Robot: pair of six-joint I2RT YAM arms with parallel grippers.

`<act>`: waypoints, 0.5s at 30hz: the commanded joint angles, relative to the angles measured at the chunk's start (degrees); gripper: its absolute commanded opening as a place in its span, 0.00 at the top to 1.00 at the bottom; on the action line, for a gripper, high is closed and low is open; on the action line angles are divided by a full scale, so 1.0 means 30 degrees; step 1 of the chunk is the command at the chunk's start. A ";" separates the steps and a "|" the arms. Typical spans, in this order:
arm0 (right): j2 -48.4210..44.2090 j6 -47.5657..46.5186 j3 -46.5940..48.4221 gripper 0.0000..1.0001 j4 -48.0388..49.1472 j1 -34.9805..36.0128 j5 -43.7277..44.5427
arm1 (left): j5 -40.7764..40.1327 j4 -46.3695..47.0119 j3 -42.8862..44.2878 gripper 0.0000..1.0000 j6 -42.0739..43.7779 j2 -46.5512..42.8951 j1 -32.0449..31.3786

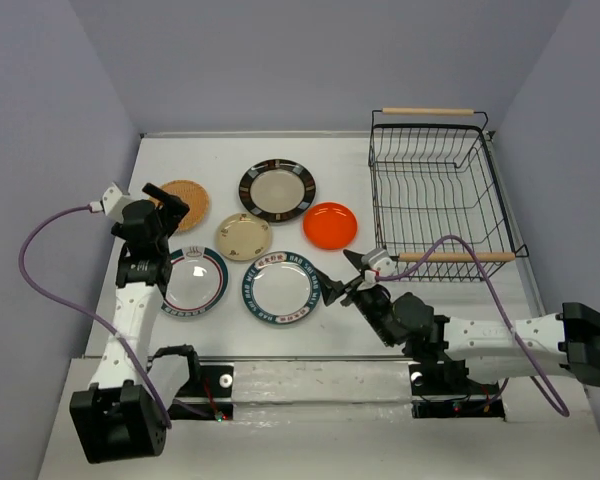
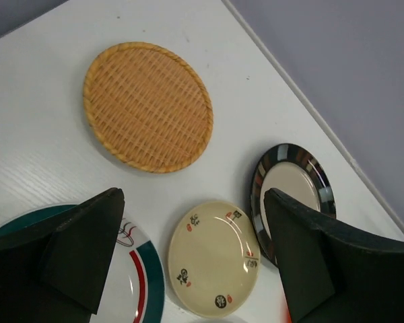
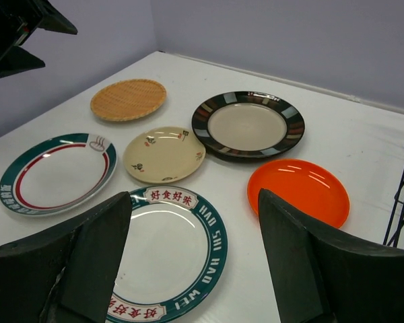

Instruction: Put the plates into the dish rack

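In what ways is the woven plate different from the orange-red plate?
The woven plate is tan with a matte, ribbed weave; the orange-red plate is smooth and glossy. The woven plate lies leftmost, the orange-red plate nearest the dish rack. Both are round and lie flat on the table.

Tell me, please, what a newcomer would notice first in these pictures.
The glossy orange-red plate stands out at mid-table, just left of the empty black wire dish rack at the far right. Five more plates lie flat to its left, among them a woven tan plate and a white plate with a lettered rim. The left gripper and right gripper are open, holding nothing.
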 commanded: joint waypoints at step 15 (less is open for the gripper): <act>0.0598 0.0925 0.1144 0.20 0.0020 0.0116 0.0418 | 0.3706 0.4694 0.1127 0.08 -0.3475 1.1240 0.6373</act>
